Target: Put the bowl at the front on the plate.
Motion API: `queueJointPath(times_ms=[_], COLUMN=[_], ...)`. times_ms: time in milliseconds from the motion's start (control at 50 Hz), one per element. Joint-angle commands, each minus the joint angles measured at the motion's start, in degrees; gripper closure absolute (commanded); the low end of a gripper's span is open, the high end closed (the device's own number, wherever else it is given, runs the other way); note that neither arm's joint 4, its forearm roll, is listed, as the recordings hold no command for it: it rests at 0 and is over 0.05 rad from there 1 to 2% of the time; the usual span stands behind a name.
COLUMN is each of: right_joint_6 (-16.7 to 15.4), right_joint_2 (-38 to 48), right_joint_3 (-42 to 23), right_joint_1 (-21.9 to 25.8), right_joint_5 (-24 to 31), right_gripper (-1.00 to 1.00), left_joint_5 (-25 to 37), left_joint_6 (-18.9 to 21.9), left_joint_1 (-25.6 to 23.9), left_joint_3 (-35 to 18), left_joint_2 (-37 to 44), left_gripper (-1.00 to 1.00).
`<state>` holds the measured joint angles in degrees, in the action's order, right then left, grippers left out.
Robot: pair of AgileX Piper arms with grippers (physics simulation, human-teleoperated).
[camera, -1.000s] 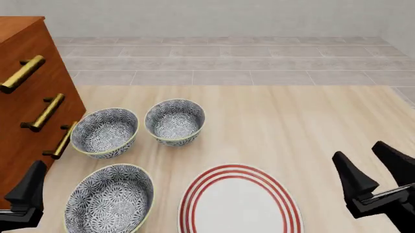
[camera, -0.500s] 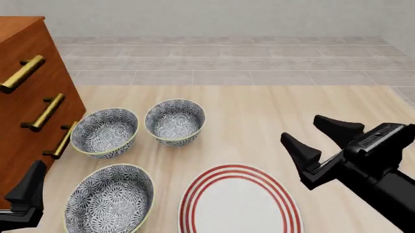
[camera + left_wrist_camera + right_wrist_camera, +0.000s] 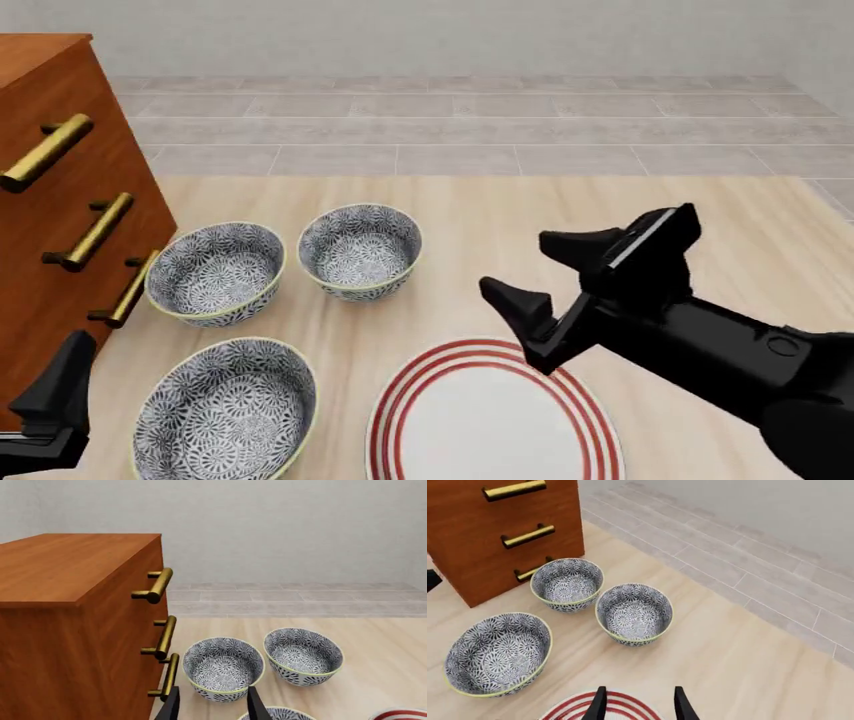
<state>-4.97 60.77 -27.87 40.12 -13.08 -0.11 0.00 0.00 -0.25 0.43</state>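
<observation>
The bowl at the front is deep, with a blue-grey floral pattern and a pale rim; it stands at the near left and shows whole in the right wrist view. To its right lies the plate, white with red rings. My right gripper hangs open and empty above the plate's far edge, pointing left toward the bowls. My left gripper is open and empty at the near left corner, left of the front bowl, with one finger showing in the front view.
Two look-alike bowls stand behind the front one, one at the left and one to its right. A wooden drawer cabinet with brass handles fills the left side, close to the left bowl.
My right arm has swung in from the right edge, leftward and forward, to above the plate's far rim. The left arm, bowls and plate have not moved.
</observation>
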Motion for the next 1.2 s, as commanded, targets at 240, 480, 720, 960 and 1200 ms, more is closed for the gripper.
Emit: queueJointPath(times_ms=[240, 480, 720, 960, 1200], right_joint_6=[3.1, 4.8, 6.1, 6.7, 8.1], right_joint_2=[10.7, 14.2, 18.2, 22.2, 25.9], right_joint_3=[-9.8, -14.2, -19.3, -23.4, -26.9], right_joint_1=[9.4, 12.6, 14.3, 17.6, 18.8], right_joint_5=[6.0, 9.2, 13.9, 17.7, 21.1], right_gripper=[-1.0, -1.0, -1.0, -1.0, -1.0], left_joint_5=[0.0, 0.0, 0.0, 0.0, 0.0], left_joint_6=[0.0, 0.0, 0.0, 0.0, 0.0], left_joint_1=[0.0, 0.0, 0.0, 0.0, 0.0], left_joint_3=[0.0, 0.0, 0.0, 0.0, 0.0], left_joint_2=[0.0, 0.0, 0.0, 0.0, 0.0], left_gripper=[-1.0, -1.0, -1.0, -1.0, -1.0])
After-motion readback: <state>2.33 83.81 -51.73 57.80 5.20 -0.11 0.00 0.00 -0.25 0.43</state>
